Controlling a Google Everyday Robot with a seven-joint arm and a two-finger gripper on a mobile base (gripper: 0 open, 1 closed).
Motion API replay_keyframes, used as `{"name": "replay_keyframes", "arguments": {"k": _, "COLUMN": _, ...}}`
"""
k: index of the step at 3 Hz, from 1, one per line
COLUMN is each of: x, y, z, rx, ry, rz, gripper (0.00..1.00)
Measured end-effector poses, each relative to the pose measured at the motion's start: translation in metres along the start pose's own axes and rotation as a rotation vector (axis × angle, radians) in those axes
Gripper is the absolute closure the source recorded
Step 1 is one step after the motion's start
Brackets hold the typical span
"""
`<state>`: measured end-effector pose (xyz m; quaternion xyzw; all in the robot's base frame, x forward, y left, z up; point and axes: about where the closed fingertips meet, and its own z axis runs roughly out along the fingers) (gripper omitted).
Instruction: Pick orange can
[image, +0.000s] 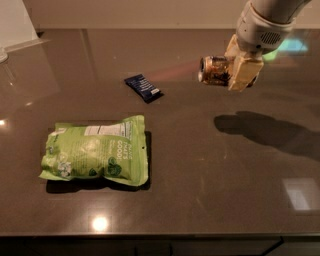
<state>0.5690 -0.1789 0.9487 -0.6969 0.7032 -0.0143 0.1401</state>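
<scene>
The orange can (214, 70), orange-bronze with dark markings and a silver end facing left, lies sideways in my gripper (239, 67) at the upper right. The gripper's cream-coloured fingers (243, 71) are shut on the can and hold it well above the dark table (200, 165). The arm's shadow falls on the table below and to the right. The can's right end is hidden behind the fingers.
A large green bag (95, 155) lies flat at the left front. A small dark blue wrapper (143, 87) lies at the middle back. A pale object stands at the far left corner (15, 25). The table's front edge runs along the bottom.
</scene>
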Motion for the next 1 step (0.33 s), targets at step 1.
{"name": "replay_keyframes", "arguments": {"k": 1, "x": 0.0, "y": 0.0, "z": 0.0, "rx": 0.0, "ry": 0.0, "rz": 0.0, "gripper": 1.0}}
